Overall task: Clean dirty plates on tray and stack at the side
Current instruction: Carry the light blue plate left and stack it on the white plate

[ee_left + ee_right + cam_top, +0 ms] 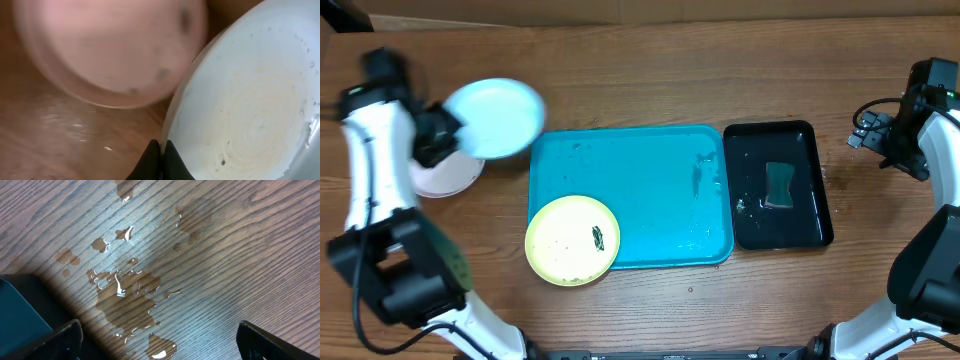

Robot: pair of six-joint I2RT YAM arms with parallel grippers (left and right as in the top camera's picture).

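Observation:
My left gripper (448, 132) is shut on the rim of the light blue plate (497, 117), held above the table left of the turquoise tray (660, 200). In the left wrist view my fingers (161, 152) pinch that plate's edge (250, 110). The white plate (445, 178) lies on the table below it and shows blurred in the left wrist view (110, 45). The yellow-green plate (572, 240), with a dark smear, sits on the tray's front left corner. My right gripper (865, 138) is open and empty over wet wood (160, 340).
A black glossy tray (810, 190) with a green sponge (780, 185) stands right of the turquoise tray. Water puddles (130, 290) lie on the wood under the right gripper. Water beads on the turquoise tray.

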